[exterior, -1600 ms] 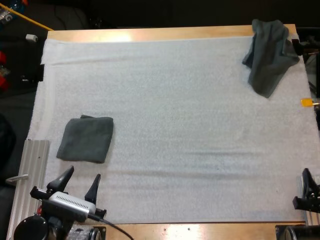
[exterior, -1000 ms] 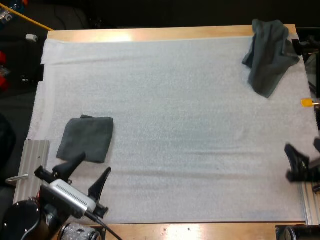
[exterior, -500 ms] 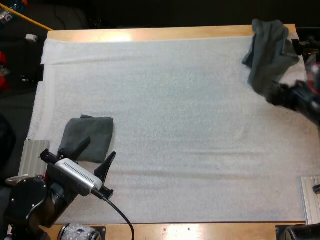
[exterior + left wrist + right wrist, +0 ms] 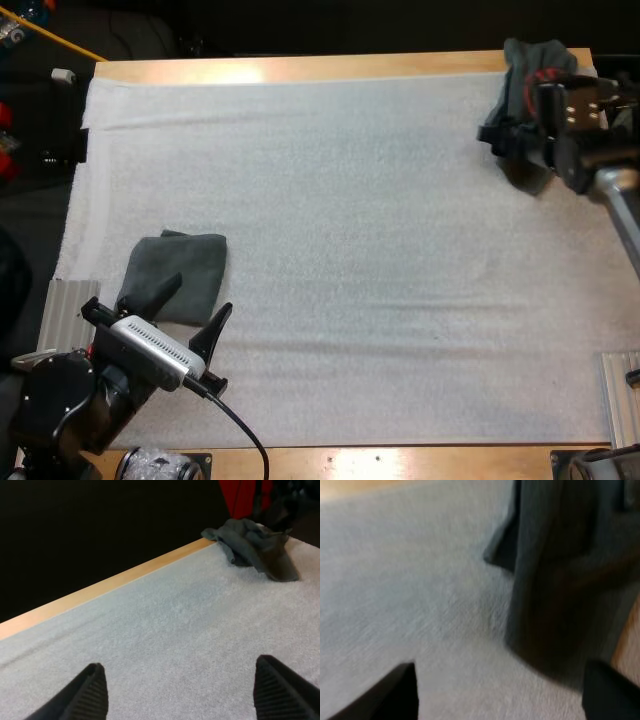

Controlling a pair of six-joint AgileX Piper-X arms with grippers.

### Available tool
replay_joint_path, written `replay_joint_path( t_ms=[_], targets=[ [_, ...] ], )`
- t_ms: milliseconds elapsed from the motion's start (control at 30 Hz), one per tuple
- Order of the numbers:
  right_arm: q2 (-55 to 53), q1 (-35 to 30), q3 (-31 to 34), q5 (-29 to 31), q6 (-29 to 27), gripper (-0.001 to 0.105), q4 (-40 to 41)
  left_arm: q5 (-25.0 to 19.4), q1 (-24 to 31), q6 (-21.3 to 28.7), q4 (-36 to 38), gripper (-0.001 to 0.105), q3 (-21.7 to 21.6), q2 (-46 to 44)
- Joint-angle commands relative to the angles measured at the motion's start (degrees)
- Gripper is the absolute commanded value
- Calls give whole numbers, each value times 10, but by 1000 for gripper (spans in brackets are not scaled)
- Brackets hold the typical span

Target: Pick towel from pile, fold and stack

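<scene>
2 towels | 1 folded towel [image 4: 175,268] | 1 crumpled towel [image 4: 248,539] | left tool [image 4: 190,308] wide | right tool [image 4: 500,682] wide

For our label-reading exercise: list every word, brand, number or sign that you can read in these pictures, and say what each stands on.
None: no readable text stands on the mat, the folded towel or the crumpled towel.
</scene>
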Motion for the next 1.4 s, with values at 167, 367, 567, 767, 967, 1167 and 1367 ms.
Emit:
replay_joint_path(
  t_ms=[167,367,567,767,967,1167,1367],
  targets=[
    [84,1,-33,39,6,64,-1,13,-3,-15,-7,59,-5,0],
    [164,-6,-53,46,19,64,-17,29,-3,-16,-7,59,-5,0],
    [208,-16,-63,47,21,48,-48,36,-3,-19,-7,59,-5,0],
    [221,-24,-62,47,21,19,-66,39,-3,-20,-7,59,-5,0],
    [184,-17,-67,47,11,0,-51,39,-3,-20,-7,59,-5,0],
    [84,13,-67,54,-104,0,-39,39,-3,-22,-7,59,-5,0],
    [-35,51,-67,73,-140,0,-35,39,-3,-22,-7,59,-5,0]
  ],
)
